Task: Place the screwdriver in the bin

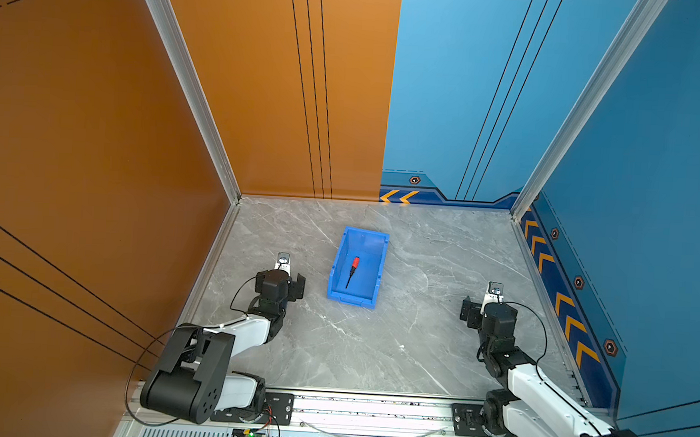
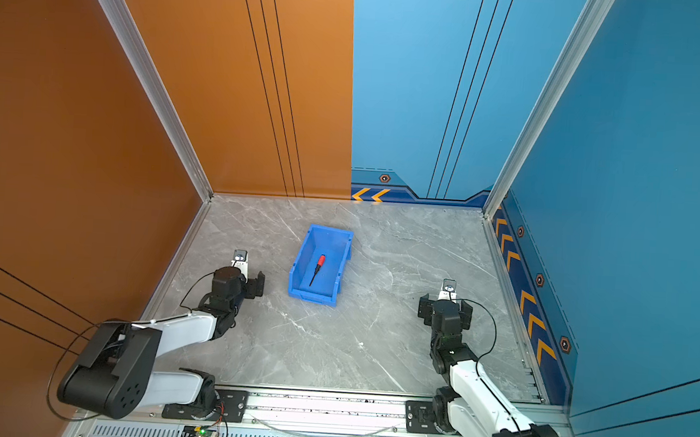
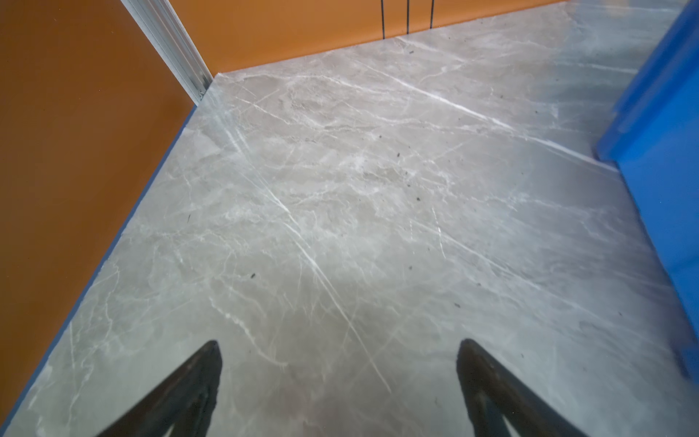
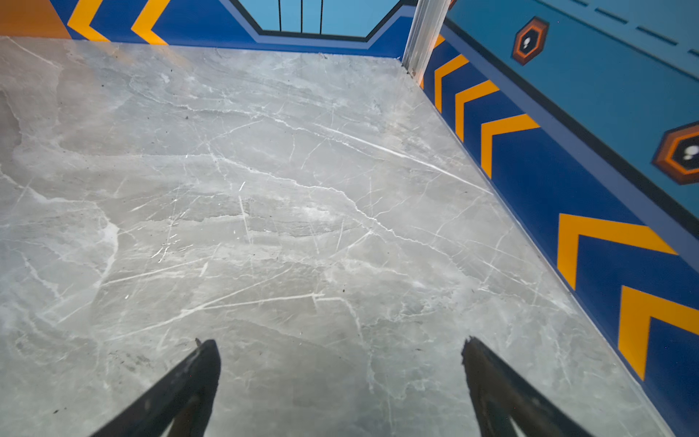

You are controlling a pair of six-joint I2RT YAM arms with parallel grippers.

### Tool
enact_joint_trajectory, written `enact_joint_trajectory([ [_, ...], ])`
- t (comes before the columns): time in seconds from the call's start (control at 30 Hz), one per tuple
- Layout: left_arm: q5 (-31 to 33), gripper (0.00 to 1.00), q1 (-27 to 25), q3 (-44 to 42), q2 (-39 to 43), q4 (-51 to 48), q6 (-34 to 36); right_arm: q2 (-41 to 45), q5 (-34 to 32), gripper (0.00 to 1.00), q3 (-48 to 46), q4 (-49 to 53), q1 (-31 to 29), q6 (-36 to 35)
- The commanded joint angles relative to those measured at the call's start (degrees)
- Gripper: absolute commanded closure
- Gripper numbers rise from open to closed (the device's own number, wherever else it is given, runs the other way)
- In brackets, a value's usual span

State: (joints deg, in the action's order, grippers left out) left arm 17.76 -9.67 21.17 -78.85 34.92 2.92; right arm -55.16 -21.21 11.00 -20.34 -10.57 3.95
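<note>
The blue bin [image 1: 340,260] [image 2: 301,258] stands on the marble table, left of middle. The screwdriver [image 1: 352,269] [image 2: 318,267], with a red handle and a thin black shaft, lies on the bin's floor, handle toward the back wall. My left gripper [image 1: 282,285] [image 2: 241,283] hovers left of the bin, apart from it, open and empty [image 3: 340,344]. One blue wall of the bin [image 3: 662,151] shows at the edge of the left wrist view. My right gripper [image 1: 487,310] [image 2: 444,309] sits far right of the bin, open with only bare table between its fingers [image 4: 340,342].
Orange wall panels close off the left and back left, blue panels with yellow chevrons [image 1: 571,320] the back right and right. An aluminium rail [image 1: 369,412] carrying both arm bases runs along the table's front edge. Grey marble [image 1: 395,334] lies between the arms.
</note>
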Motion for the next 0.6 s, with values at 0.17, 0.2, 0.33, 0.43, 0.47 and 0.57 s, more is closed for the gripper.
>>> enact_joint_trajectory([
  [0.17, -3.2, 0.02, 3.6, 3.1, -6.6, 9.6, 0.7, -15.4, 1.5, 0.0, 3.9, -23.7, 0.5, -1.7],
  [0.2, -3.4, 0.02, 4.0, 3.0, -6.6, 9.7, 0.3, -17.0, 1.5, 0.0, 4.1, -25.8, 0.6, -1.9],
  [0.33, -5.9, 0.02, 5.9, 2.4, -8.1, 12.1, -1.4, -21.0, 1.6, 0.0, 6.5, -27.0, 0.9, -3.7],
  [0.43, -8.0, 0.02, 6.8, 1.5, -9.8, 14.7, -1.8, -23.5, 2.4, 0.0, 5.2, -32.4, 2.1, -4.2],
  [0.47, -8.2, 0.02, 7.2, 1.2, -10.2, 15.6, -2.0, -25.1, 3.3, 0.0, 4.3, -35.8, 2.8, -4.0],
  [0.57, -8.3, 0.02, 7.4, 1.1, -10.3, 16.1, -2.4, -31.0, 4.7, 0.0, 2.7, -44.5, 3.9, -3.6],
])
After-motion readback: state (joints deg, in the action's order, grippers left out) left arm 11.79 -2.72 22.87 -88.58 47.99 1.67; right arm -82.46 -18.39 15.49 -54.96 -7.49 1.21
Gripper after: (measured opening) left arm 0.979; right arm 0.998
